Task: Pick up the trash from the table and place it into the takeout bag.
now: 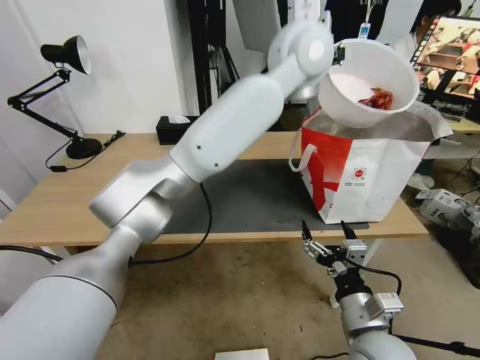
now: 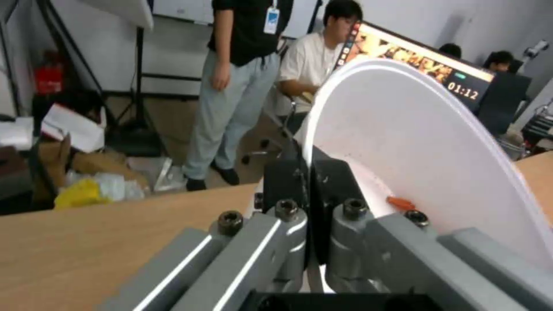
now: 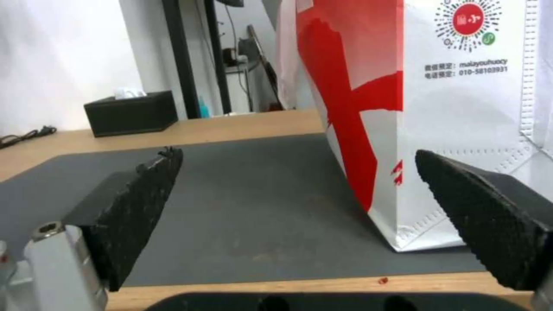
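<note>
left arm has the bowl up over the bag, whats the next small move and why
Probably lower it a little into the bag before letting go. The left gripper pinches the rim of the white bowl, which hangs tilted above the takeout bag opening with red shell scraps inside. The right gripper waits open in front of the table edge.

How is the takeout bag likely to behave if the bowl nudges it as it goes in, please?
The takeout bag looks soft-walled: its open rim sags unevenly, so it would probably give rather than resist. It stands tall near the table edge, so a sideways push might tip or slide it. The white bowl, pinched at its rim by the left gripper, looks light.
</note>
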